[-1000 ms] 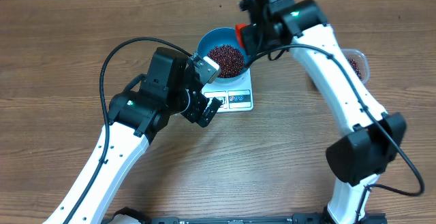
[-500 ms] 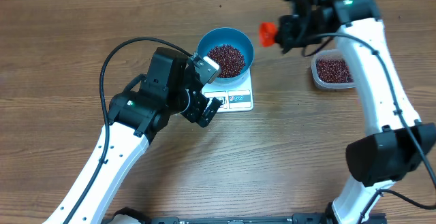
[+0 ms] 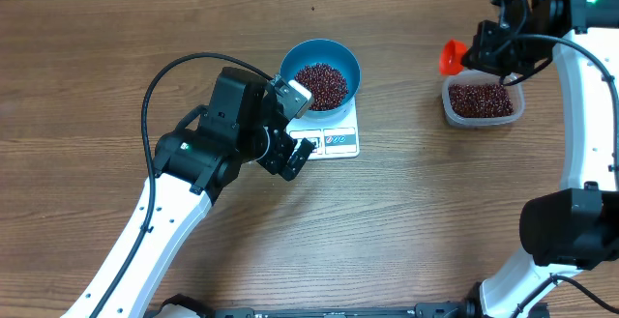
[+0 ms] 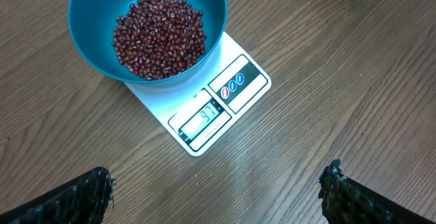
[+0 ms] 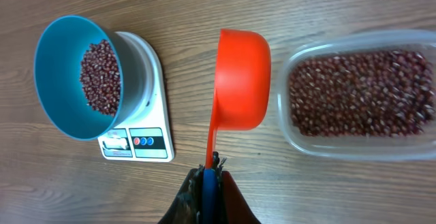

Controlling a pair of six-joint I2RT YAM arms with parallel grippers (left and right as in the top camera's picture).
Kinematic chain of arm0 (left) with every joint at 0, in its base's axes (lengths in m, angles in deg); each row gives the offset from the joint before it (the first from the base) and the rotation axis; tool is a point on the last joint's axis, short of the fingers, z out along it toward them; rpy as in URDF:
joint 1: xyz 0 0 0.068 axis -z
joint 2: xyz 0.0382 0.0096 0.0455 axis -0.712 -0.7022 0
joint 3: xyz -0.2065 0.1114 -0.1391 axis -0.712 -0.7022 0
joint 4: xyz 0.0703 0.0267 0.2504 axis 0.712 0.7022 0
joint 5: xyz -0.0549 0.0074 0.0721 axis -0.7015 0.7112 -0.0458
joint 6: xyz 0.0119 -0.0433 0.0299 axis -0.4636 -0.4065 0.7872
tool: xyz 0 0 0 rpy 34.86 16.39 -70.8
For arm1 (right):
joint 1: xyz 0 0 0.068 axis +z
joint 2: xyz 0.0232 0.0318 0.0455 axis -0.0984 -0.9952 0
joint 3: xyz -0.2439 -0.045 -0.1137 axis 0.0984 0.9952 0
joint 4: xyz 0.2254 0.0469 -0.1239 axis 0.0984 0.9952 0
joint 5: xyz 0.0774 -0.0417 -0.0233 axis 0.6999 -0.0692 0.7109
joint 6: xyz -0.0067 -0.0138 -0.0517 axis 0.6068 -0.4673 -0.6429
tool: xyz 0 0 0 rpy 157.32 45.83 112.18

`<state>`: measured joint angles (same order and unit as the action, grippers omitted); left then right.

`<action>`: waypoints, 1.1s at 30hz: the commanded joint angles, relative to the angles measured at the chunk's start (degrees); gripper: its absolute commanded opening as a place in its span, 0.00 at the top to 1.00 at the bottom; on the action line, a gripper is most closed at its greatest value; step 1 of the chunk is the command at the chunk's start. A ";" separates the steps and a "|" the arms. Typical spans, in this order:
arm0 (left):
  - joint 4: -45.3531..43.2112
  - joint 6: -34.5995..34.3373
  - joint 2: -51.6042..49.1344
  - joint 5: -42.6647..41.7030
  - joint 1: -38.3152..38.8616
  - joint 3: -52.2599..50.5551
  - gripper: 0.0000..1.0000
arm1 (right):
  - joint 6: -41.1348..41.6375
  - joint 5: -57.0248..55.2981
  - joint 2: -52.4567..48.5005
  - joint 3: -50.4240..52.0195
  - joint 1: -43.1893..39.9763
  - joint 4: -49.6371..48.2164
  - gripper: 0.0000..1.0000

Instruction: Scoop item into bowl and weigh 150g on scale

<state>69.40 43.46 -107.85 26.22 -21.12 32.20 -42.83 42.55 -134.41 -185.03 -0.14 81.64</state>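
Beans [image 4: 158, 37] sit in the blue bowl [image 4: 208, 3] on the scale [image 4: 235, 91], just ahead of my wide-open, empty left gripper [image 4: 214, 186]; my right gripper [image 5: 211, 176] pinches the scoop [image 5: 240, 81] by its handle.

Wood table [image 3: 87, 57]: scale [image 3: 340, 138], clear tub [image 3: 484, 123]

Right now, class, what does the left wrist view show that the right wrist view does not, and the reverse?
Only the left wrist view: the dark left fingers, spread wide at the bottom corners, holding nothing. Only the right wrist view: the orange-red plastic measuring scoop, the right fingers shut on its blue-tipped handle, and the clear plastic tub of small red-brown beans. Both: the round bright blue bowl holding more of those beans, standing on the flat white digital scale.
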 commanded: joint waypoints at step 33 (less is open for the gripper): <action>0.00 -0.81 0.72 -0.04 0.11 1.31 0.00 | -13.33 -12.26 2.05 19.15 -13.25 -11.17 0.96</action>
<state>69.42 43.48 -107.85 26.22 -21.12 32.20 -55.14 33.72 -134.19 -167.98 -13.45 71.84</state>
